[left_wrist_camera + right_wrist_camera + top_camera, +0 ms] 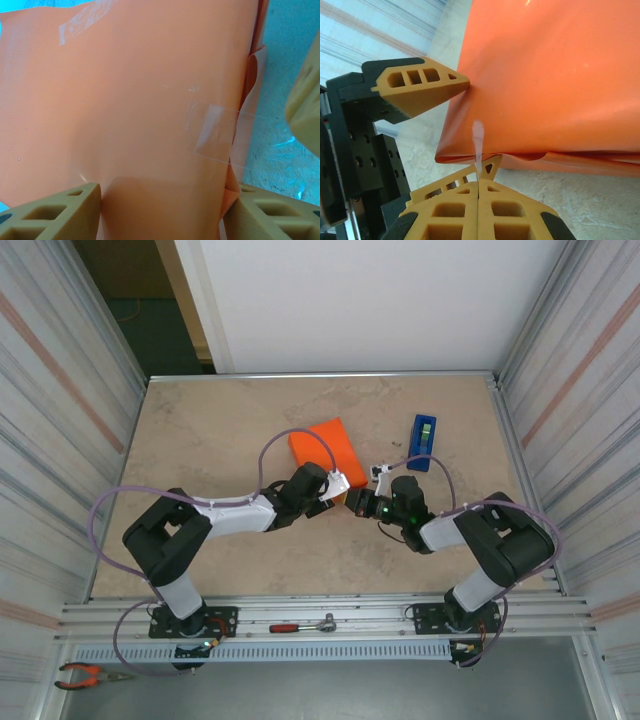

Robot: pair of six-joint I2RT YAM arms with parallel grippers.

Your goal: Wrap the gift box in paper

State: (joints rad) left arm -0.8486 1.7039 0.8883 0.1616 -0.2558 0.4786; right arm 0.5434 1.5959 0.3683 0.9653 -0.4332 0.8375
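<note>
Beige desk (200,430) carries the paper (322,445) mid-frame, folded boxlike; my left claw (165,200) sits part open at its near end while my right claw (479,192) pinches a tape strip (477,137), presumably for sealing that flap.

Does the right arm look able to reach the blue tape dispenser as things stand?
Probably yes. The tape dispenser stands beyond the right hand, beside the paper-wrapped box, with nothing between them. However, the hand looks shut on a tape strip, so it should release that first.
</note>
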